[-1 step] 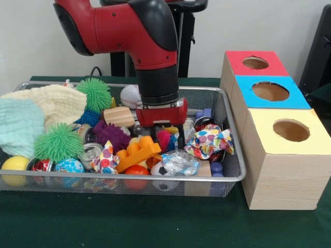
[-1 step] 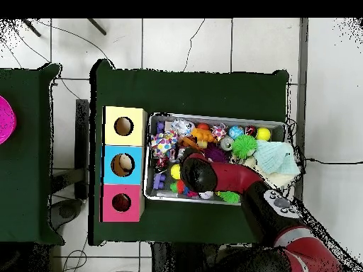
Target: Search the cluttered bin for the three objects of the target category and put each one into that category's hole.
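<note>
Clutter fills wire bin on green tabletop: spiky balls, cloths, cans, blocks, small balls, all heaped and touching. Target category not named, so cannot tell which three pieces count; none seen lifted out.

Arm dropped into middle of bin, tool down among the pile just above orange plastic toy and beside polka-dot cloth. Cannot tell whether tool is spread or pressed together; wrist housing and clutter hide it. Nothing seen pinched.

Three boxes just beside bin's short edge, in a row: red box, blue box, yellow box, each with a round hole on top.

Handling, judged by look:
- Green spiky ball and purple spiky ball: light, squashy, probably easy anywhere; spikes likely to snag neighbours.
- Polka-dot cloth, cream knit: limp, light; take a raised fold, expect dragging of other bits.
- Baseball, yellow ball, soccer ball: hard, round, likely to roll or squirt out; grip across the widest part.
- Wooden block: stiff; flat faces best.
- Can: thin metal, slippery, dents; grip across body.
- Orange plastic toy: rigid, light; grip across a narrow bar.
</note>
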You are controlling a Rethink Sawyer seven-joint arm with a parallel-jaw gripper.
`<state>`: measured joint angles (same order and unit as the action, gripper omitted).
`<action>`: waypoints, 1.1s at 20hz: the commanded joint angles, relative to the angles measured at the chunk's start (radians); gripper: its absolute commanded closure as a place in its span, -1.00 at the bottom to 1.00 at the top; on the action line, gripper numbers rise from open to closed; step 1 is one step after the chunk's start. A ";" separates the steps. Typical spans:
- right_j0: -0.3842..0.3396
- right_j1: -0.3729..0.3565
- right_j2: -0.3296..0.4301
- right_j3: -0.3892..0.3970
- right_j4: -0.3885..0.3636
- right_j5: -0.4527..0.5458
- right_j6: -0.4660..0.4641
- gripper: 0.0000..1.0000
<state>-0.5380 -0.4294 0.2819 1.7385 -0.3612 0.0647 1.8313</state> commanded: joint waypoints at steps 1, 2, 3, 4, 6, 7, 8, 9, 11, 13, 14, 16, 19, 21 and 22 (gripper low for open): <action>0.122 0.172 -0.103 -0.150 -0.015 -0.024 0.098 -1.00; 0.134 0.174 -0.122 -0.148 -0.013 -0.038 0.107 -1.00; 0.146 0.176 -0.141 -0.146 -0.011 -0.052 0.116 -1.00; 0.156 0.177 -0.156 -0.145 -0.020 -0.081 0.116 -1.00; 0.138 0.183 -0.150 -0.121 -0.029 -0.180 0.133 1.00; 0.134 0.184 -0.146 -0.121 -0.031 -0.178 0.130 1.00; 0.129 0.183 -0.143 -0.117 -0.036 -0.183 0.127 1.00; 0.125 0.180 -0.138 -0.114 -0.038 -0.175 0.121 1.00; 0.135 0.159 -0.147 -0.098 -0.021 -0.131 0.120 1.00; 0.141 0.136 -0.155 -0.076 -0.002 -0.109 0.128 1.00; 0.135 0.125 -0.149 -0.064 -0.003 -0.113 0.127 1.00; 0.108 0.111 -0.123 -0.049 -0.015 -0.096 0.109 1.00; 0.065 0.077 -0.084 -0.013 -0.028 -0.060 0.085 1.00; 0.044 0.018 -0.069 0.035 -0.023 -0.023 0.080 1.00; 0.033 -0.022 -0.061 0.067 -0.019 -0.007 0.081 1.00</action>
<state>-0.4333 -0.4585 0.1781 1.7374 -0.3614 -0.0232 1.8312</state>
